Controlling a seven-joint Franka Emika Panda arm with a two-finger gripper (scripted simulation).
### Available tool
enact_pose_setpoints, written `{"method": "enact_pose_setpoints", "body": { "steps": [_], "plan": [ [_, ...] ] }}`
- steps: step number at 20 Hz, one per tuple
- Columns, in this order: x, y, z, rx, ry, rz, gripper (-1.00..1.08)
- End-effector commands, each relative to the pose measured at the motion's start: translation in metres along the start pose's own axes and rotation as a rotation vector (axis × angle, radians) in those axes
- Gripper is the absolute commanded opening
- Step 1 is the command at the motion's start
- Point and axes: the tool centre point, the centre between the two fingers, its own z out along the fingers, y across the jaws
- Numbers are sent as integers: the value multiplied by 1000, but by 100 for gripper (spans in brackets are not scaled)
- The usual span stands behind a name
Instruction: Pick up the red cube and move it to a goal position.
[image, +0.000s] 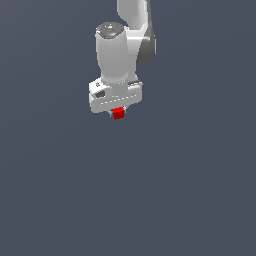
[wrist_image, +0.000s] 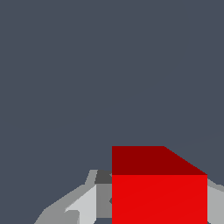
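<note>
The white Franka arm hangs over a plain slate-grey surface, its white gripper pointing down. 1 tiny bright red plain-faced cube sits directly beneath it, apparently pinched between fingers largely hidden from view.

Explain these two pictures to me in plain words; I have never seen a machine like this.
Both are computer-rendered images of a simulated robot arm. The exterior view, from a camera off the arm, shows the white arm reaching down, ending in its grasping tool. Peeking out beneath it is the red cube. The wrist view comes from a camera on the arm itself, so the same red cube looks large, with a grey finger of the tool beside it. The tool appears shut on the cube. Nothing else shows against the plain grey-blue background.
</note>
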Motion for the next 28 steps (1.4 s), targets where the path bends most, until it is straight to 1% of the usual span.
{"method": "enact_pose_setpoints", "body": {
  "steps": [1,10,15,21,28],
  "plan": [
    [-2,-2,-27,0,0,0,-100],
    [-5,-8,-120,1,0,0,-100],
    [-6,-10,-160,0,0,0,-100],
    [-6,-12,-192,0,0,1,-100],
    [-5,-12,-204,0,0,1,-100]
  ]
}}
